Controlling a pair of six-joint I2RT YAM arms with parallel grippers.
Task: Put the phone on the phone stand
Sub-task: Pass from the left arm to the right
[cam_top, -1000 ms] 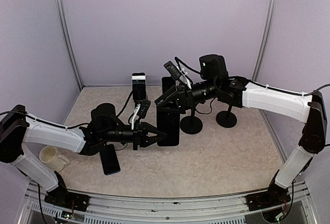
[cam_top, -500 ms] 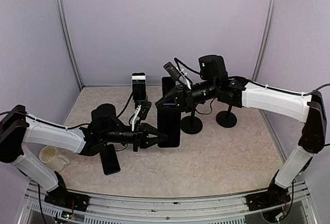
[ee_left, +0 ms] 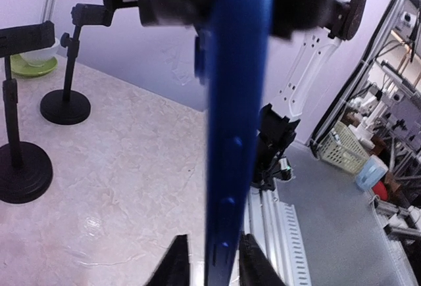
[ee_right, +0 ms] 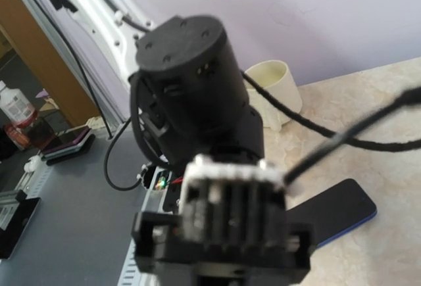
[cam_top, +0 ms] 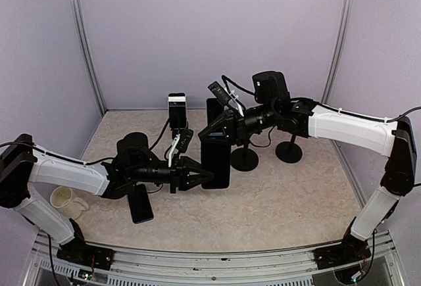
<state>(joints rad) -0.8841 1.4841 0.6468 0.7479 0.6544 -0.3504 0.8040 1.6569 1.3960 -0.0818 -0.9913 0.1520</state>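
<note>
Here we are mid-handover. The right gripper (cam_top: 214, 133) is pinched onto the top end of the upright phone (cam_top: 217, 164). The left gripper (cam_top: 202, 178) straddles the phone's lower edge, its fingers (ee_left: 176, 263) slightly parted with a sliver of gap on one side. We judge the left should back clear before the right swings the phone to the phone stand (cam_top: 244, 160), just behind its fingertips and under its own forearm.
</note>
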